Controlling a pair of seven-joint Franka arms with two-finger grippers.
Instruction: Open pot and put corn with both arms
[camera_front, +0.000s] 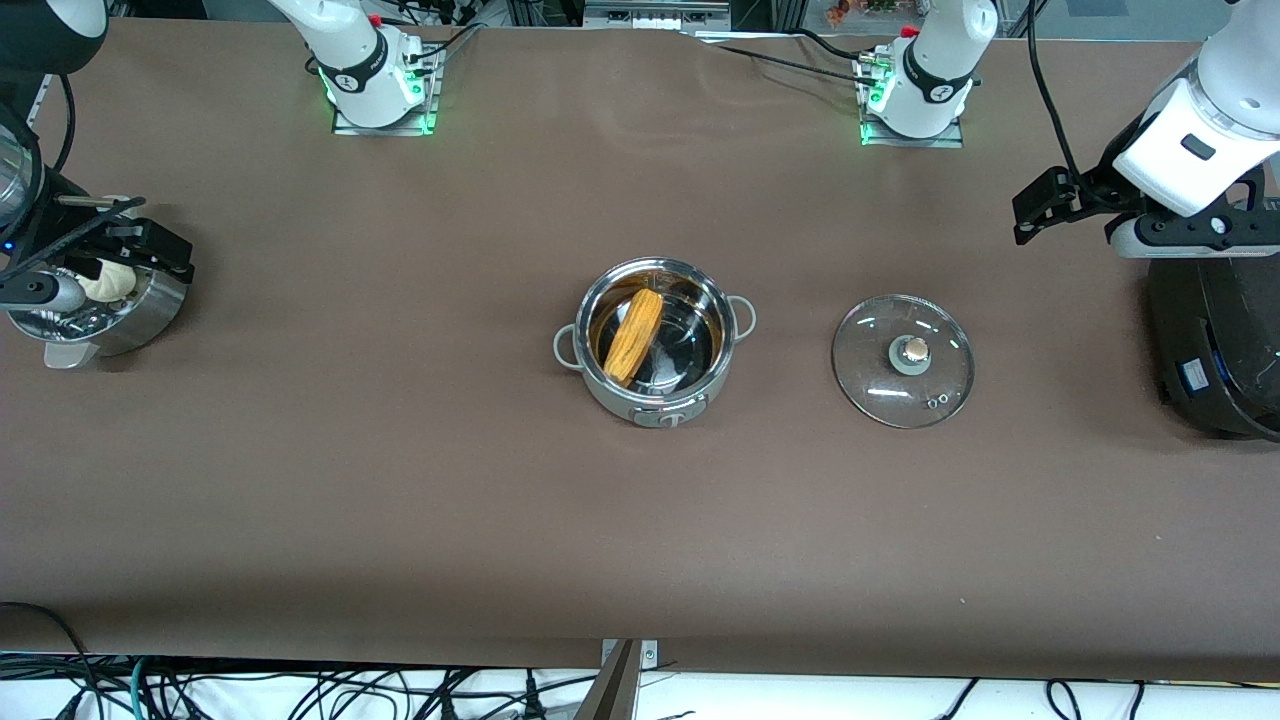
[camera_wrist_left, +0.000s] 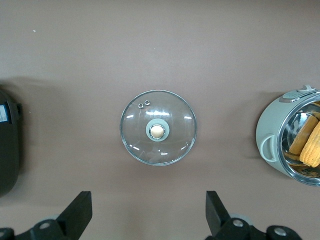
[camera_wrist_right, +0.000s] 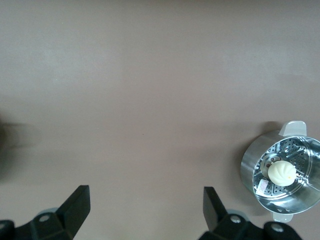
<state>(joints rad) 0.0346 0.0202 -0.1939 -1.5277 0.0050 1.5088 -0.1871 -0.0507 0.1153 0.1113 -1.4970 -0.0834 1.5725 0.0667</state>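
Note:
The steel pot (camera_front: 612, 392) stands open at the table's middle, with the yellow-orange corn (camera_front: 633, 337) lying slanted inside it. Its glass lid (camera_front: 903, 360) with the tan knob lies flat on the table beside the pot, toward the left arm's end. My left gripper (camera_front: 1045, 205) is open and empty, up in the air by the black appliance. Its wrist view (camera_wrist_left: 148, 215) shows the lid (camera_wrist_left: 158, 127), the pot (camera_wrist_left: 270, 145) and the corn (camera_wrist_left: 310, 142). My right gripper (camera_front: 130, 245) is open and empty over the steamer, with bare table between its fingertips in its wrist view (camera_wrist_right: 145, 210).
A perforated steel steamer (camera_front: 150, 310) with a white bun (camera_front: 105, 283) stands at the right arm's end, and also shows in the right wrist view (camera_wrist_right: 257, 165). A big black appliance (camera_front: 1215, 350) stands at the left arm's end. Cables hang below the table's front edge.

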